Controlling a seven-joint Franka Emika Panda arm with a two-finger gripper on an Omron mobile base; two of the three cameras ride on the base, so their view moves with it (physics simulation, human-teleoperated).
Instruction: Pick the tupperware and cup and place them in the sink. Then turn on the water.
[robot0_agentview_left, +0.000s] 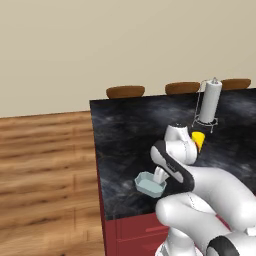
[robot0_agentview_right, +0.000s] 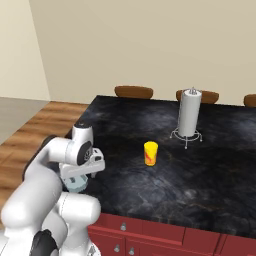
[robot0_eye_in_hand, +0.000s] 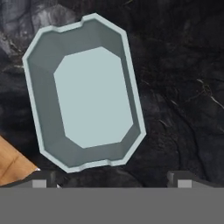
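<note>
Gripper (robot0_eye_in_hand: 109, 179) spread wide, above tupperware (robot0_eye_in_hand: 83, 92)

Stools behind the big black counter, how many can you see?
3. One brown stool sits toward the left of the counter's far edge, one behind the paper towel holder, and one at the right edge, cut off. More may be hidden.

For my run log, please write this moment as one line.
phase: reaching for tupperware | gripper: open, above it, holding nothing | cup: upright on counter
</note>
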